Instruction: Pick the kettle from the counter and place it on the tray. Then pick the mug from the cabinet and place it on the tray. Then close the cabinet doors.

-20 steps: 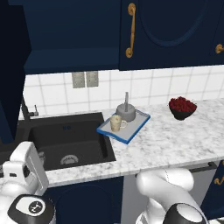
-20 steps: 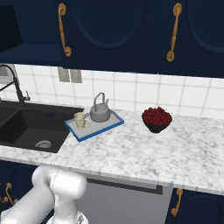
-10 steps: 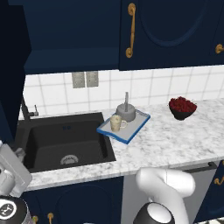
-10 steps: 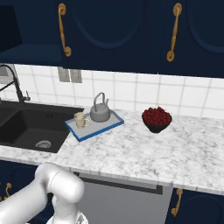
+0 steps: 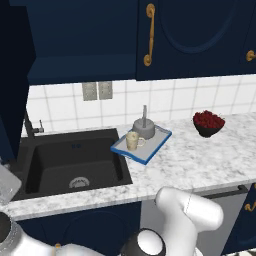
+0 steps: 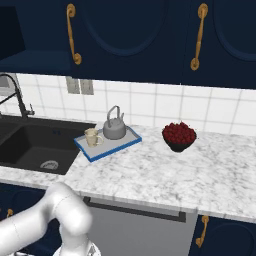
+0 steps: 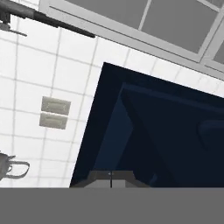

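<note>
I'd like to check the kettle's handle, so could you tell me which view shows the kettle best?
The right base view: the kettle shows side-on on the tray, its looped handle open. In the left base view the kettle has its handle edge-on, like a post. The hand view catches only a cut-off bit at its left edge.

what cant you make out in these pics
- Cabinet left door: cut off by the left base view's edge, so how far it stands open is unclear.
- Mug pattern: too small in both base views.
- Kettle: cut off by the hand view's left edge.
</note>
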